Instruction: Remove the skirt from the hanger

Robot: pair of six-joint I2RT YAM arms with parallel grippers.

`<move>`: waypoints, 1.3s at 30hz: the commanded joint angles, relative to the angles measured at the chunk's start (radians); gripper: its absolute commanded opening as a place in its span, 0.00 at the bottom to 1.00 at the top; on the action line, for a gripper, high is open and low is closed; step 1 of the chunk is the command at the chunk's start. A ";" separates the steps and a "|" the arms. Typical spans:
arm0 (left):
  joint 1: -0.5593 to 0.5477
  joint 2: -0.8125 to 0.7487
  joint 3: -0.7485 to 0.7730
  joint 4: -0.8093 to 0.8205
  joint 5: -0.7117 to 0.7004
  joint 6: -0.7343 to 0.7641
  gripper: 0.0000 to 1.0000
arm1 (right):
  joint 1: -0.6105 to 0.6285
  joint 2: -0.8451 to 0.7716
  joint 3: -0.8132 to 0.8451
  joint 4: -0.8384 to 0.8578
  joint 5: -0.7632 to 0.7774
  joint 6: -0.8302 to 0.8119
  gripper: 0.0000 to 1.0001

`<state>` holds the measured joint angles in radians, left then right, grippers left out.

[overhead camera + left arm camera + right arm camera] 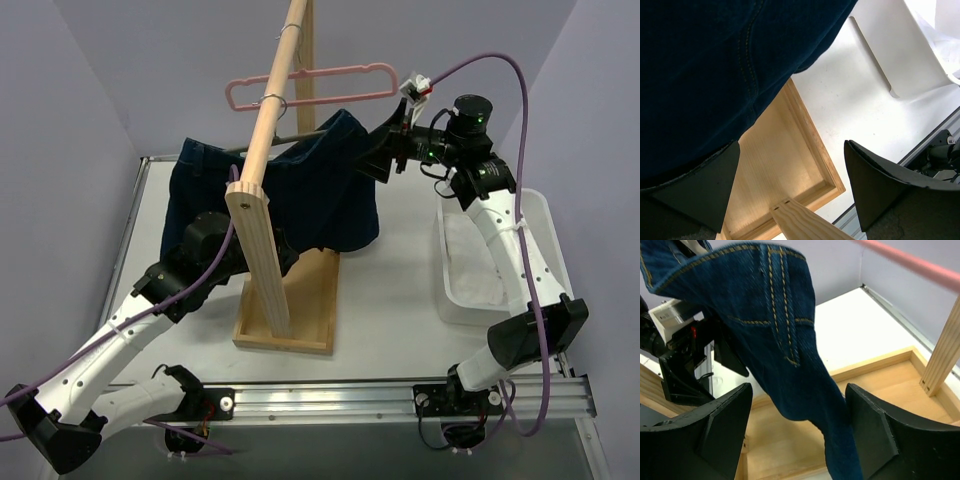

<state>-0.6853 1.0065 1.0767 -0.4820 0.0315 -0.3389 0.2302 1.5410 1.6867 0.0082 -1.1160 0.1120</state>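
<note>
While the overhead view shows the denim skirt (pixel 300 190) draped across the wooden rack (pixel 265 240), its upper right corner raised toward the right end of the pink hanger (pixel 320 85), the rack's post hides part of the left gripper (pixel 791 145) in front of the cloth. The hanger hangs from the rack's rod (pixel 278 85); whether the skirt is fastened to it cannot be told from here.

The left wrist camera fills that gap: the jaws are spread wide with nothing pinched. The skirt's hem hangs over the left finger (pixel 710 185), and the rack's base (pixel 790 170) and the white table (pixel 855 100) lie below.

From above, the right gripper (pixel 388 158) sits at the skirt's right edge, just under the hanger's end, but its jaws are too dark to read. The right wrist camera shows them spread apart, with a fold of yellow-stitched denim hanging loosely between the fingers (pixel 715 430) and not squeezed. That view also catches the hanger's bar at the top right and a rack post beside it.

The overhead view shows the white bin (pixel 538 205) standing on the table to the right of the rack
</note>
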 commanded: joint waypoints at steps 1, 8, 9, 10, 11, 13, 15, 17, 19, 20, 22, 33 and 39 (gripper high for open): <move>0.000 -0.016 -0.003 0.039 0.016 0.006 0.94 | 0.009 -0.047 -0.019 0.009 -0.047 -0.017 0.70; 0.000 -0.025 -0.009 0.034 0.013 0.005 0.94 | 0.023 -0.125 -0.093 0.045 -0.056 0.005 0.64; 0.000 -0.023 -0.009 0.036 0.013 0.005 0.94 | 0.023 -0.131 -0.096 0.062 -0.057 0.018 0.64; 0.000 -0.022 -0.011 0.036 0.015 0.005 0.94 | 0.023 -0.136 -0.093 0.070 -0.064 0.024 0.64; 0.000 -0.022 -0.011 0.037 0.015 0.005 0.94 | 0.021 -0.134 -0.091 0.078 -0.068 0.031 0.65; 0.000 -0.017 -0.009 0.039 0.018 0.000 0.94 | 0.017 -0.111 -0.058 0.087 -0.077 0.041 0.65; -0.002 -0.016 -0.006 0.040 0.019 -0.002 0.94 | 0.012 -0.082 -0.016 0.079 -0.090 0.052 0.65; 0.000 -0.019 -0.003 0.037 0.019 -0.003 0.94 | 0.017 -0.044 0.028 0.142 -0.117 0.095 0.65; 0.000 -0.028 -0.001 0.030 0.018 -0.002 0.94 | 0.026 -0.024 0.028 0.220 -0.133 0.196 0.64; 0.000 -0.029 0.000 0.028 0.018 -0.002 0.94 | 0.031 -0.019 0.025 0.289 -0.146 0.228 0.62; 0.000 -0.035 0.002 0.022 0.012 0.001 0.94 | 0.044 -0.009 0.021 0.340 -0.159 0.293 0.61; 0.000 -0.048 -0.004 0.022 0.015 -0.002 0.94 | 0.109 0.053 -0.044 0.815 -0.194 0.659 0.00; 0.000 -0.048 -0.004 0.019 0.016 0.008 0.94 | 0.098 0.013 -0.119 1.044 -0.168 0.811 0.00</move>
<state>-0.6853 0.9752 1.0706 -0.4854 0.0353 -0.3450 0.3168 1.6043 1.5723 0.7971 -1.2869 0.7807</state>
